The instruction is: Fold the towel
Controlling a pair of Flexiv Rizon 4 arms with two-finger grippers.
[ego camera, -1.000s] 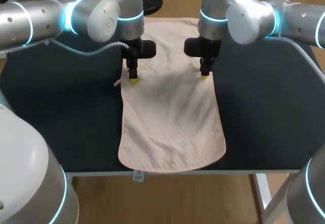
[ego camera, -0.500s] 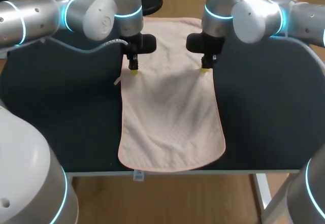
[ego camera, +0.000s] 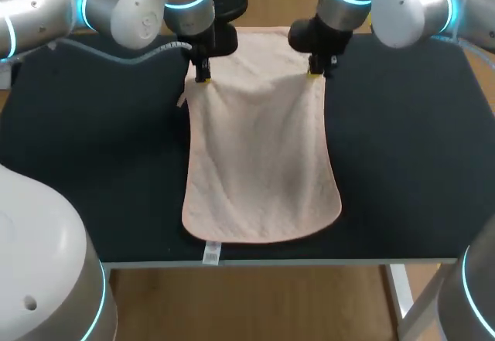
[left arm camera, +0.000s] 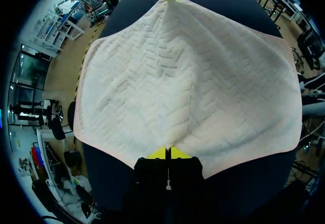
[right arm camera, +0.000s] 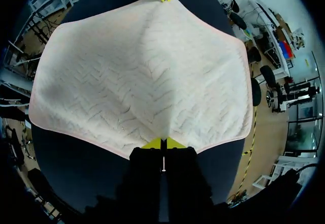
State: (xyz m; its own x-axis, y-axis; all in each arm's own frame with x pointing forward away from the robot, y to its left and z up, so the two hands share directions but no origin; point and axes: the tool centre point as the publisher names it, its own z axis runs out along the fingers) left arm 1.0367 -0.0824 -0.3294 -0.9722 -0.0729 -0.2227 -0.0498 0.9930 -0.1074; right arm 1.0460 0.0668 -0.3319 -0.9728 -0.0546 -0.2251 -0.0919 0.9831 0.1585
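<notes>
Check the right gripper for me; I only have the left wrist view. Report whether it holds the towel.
Observer: It does. Its own wrist view shows the right gripper with both yellow tips pinched together on the edge of the towel.
Operator: Describe the towel's free end.
Observer: The head view shows it lying flat, its rounded hem just inside the front edge of the table, a small white label sticking out there.

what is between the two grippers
Only the towel: its cloth spans from the left gripper to the right gripper, each pinching a side edge. The head view shows it, and both wrist views agree.
</notes>
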